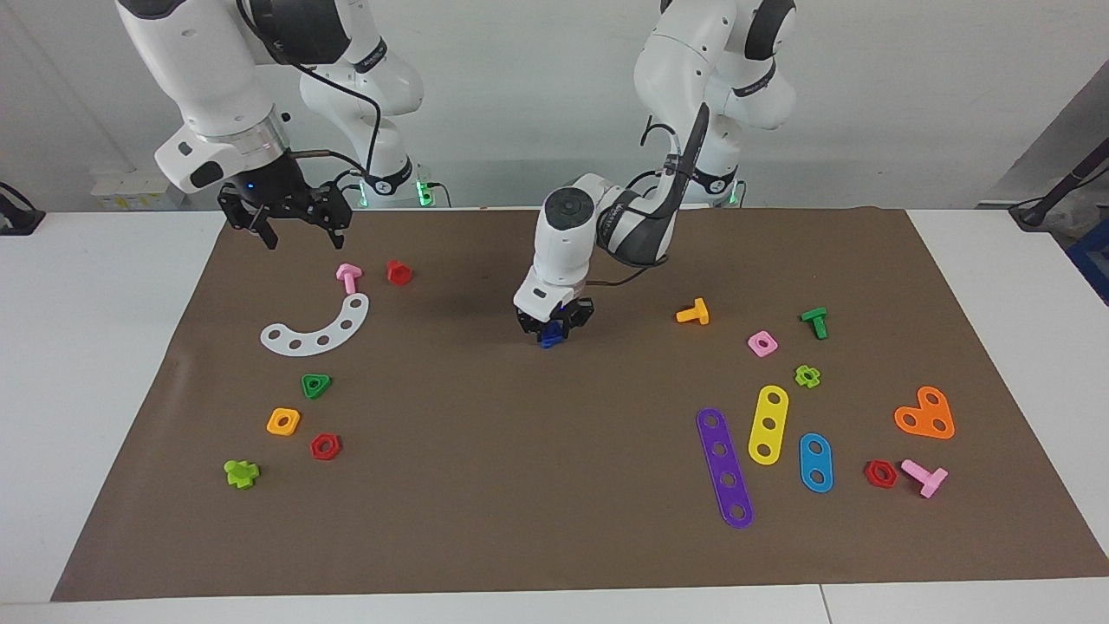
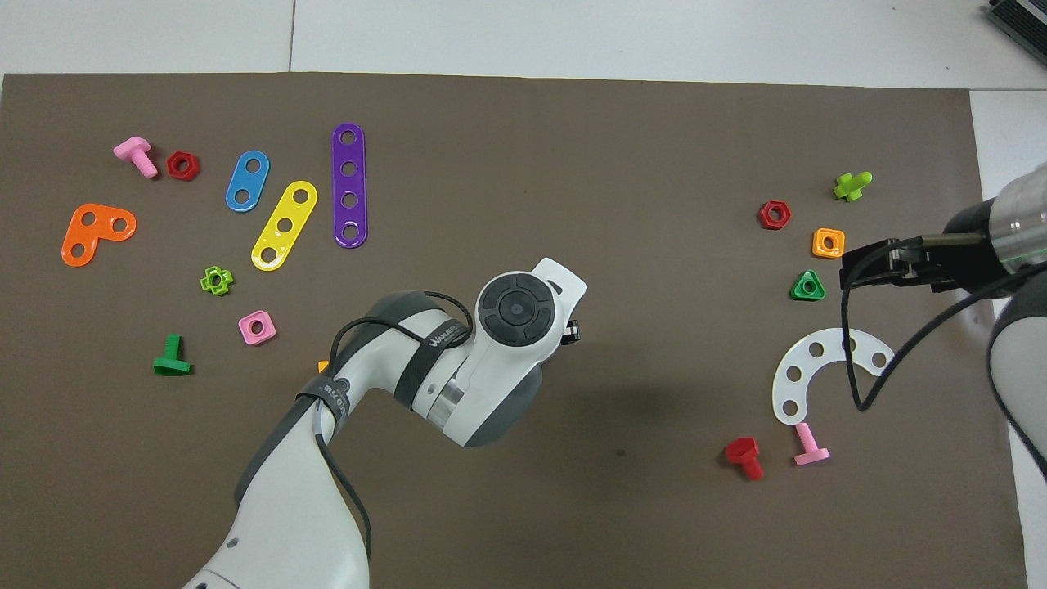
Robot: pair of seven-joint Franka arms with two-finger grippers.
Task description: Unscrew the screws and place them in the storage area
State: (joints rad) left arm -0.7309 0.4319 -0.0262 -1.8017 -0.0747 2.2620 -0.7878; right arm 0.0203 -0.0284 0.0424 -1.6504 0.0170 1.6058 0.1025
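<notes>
The left claw (image 1: 553,328) is down at the middle of the brown mat (image 1: 554,520) on the counter (image 1: 87,390), closing around the dark-blue screw (image 1: 550,339), whose lower end shows just under the fingertips, at or just above the mat; whether it touches cannot be told. In the overhead view the left arm's wrist hides both claw and screw. The step in hand looks like carrying this screw to the storage area, though no marked area is visible, so the loose bolts are the best guide: a pink bolt (image 1: 348,276) and a red bolt (image 1: 398,272) lie near the white curved plate (image 1: 319,329) at the right arm's end, and an orange bolt (image 1: 694,313) lies toward the left arm's end. To do it well, the grip should be firm on the stubby shank, the lift should go straight up before any sideways travel, and the release should come only once the screw is low over bare mat, so it does not roll. The right claw (image 1: 300,227) waits, released, in the air over the mat's edge near the green triangular nut.
</notes>
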